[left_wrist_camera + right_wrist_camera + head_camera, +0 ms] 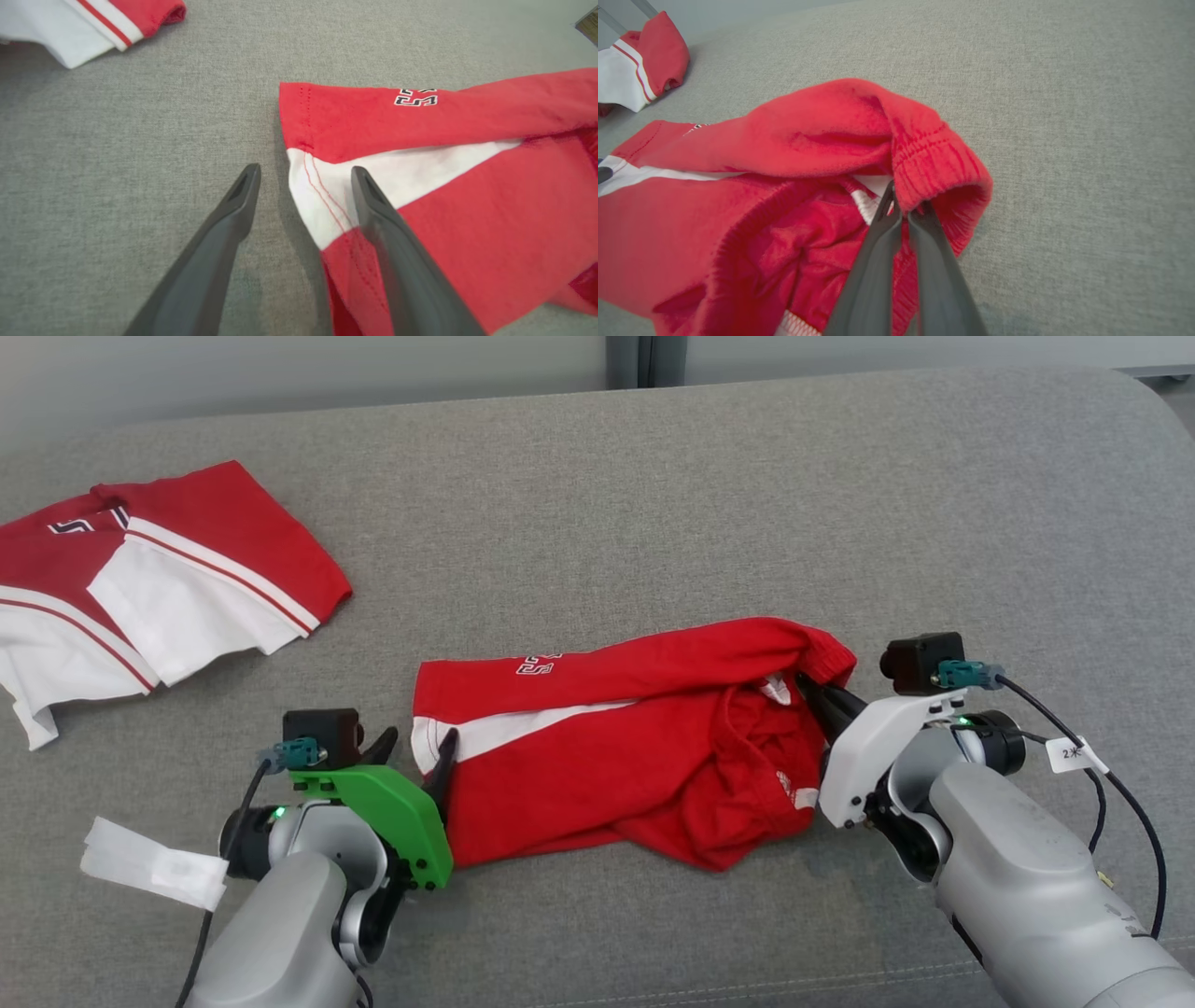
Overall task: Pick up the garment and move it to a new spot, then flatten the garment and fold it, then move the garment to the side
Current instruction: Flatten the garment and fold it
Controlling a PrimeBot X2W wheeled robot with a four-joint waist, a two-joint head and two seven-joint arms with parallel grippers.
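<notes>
The red shorts [597, 747] lie across the middle of the grey couch [653, 476], rumpled, with the waistband [934, 158] folded over and the lining bunched beside it. A second red-and-white garment [159, 588] lies well apart from the shorts, beyond their leg end.

Your right end effector [906, 199] is clamped shut on the shorts' waistband. Your left end effector [304, 170] stands wide open at the shorts' leg hem [308, 196], holding nothing. One finger hangs over the white stripe and the other over bare couch just beside the shorts.

You appear to be at the flattening step. To do it well, treat the right grip as your anchor and do not let it slip. Take the hem edge deep between the left fingers, catching both layers. Then draw it straight away from the waistband, low over the couch, so the bunching beside the waistband pulls out. Avoid lifting, which would likely fold the shorts again.

Your left forearm reaches in low towards the hem end of the shorts, its fingers angled slightly down at the hem. Your right forearm comes in at the waistband end, its fingers pointing into the fold.
</notes>
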